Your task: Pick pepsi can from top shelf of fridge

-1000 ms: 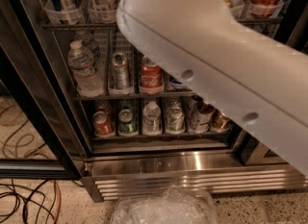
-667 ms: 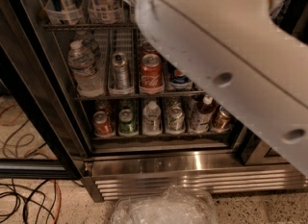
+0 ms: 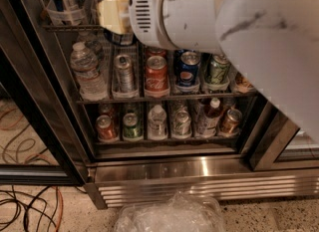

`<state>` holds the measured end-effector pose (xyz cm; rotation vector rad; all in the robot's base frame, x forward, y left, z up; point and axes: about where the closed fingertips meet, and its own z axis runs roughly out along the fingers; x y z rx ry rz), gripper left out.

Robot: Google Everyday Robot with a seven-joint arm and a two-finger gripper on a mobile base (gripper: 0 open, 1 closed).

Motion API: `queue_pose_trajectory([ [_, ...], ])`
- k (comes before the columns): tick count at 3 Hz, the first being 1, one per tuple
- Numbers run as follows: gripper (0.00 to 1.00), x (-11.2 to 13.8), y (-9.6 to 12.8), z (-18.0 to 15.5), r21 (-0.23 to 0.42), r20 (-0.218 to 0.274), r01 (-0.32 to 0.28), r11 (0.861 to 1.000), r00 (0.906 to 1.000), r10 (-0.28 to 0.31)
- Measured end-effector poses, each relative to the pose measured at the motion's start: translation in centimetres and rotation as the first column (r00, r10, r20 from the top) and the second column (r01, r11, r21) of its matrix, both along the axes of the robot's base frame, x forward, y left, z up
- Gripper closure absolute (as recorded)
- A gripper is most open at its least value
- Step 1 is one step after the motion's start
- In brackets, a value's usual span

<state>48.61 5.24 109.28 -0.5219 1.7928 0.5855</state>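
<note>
The fridge [image 3: 199, 174] stands open, with wire shelves of drinks. My white arm fills the upper right. My gripper [image 3: 115, 14] is at the top shelf [image 3: 65, 27], its pale yellow tip right in front of a dark blue can [image 3: 118, 38] that it holds there. That can shows only its base and a bit of its top, so I cannot read its label. A second blue Pepsi can [image 3: 188, 70] stands on the middle shelf.
The middle shelf holds a water bottle [image 3: 85, 71], a silver can [image 3: 123, 71], a red Coca-Cola can [image 3: 156, 74] and a green can [image 3: 218, 69]. The bottom shelf holds several cans and bottles. A crumpled clear plastic bag [image 3: 169, 216] and cables [image 3: 25, 211] lie on the floor.
My arm has moved, uncovering the right side of the middle and bottom shelves. Its wrist and gripper are now at the top shelf.
</note>
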Motion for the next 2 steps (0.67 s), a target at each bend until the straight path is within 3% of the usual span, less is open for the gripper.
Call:
queue_pose_trajectory([
  [1, 1.00, -1.01, 0.59, -0.76, -0.041, -0.017, -0.041, 0.998, 0.9990, 0.041],
  [2, 1.00, -1.33, 1.08, -0.35, -0.043, -0.010, -0.047, 0.998, 0.9989, 0.047],
])
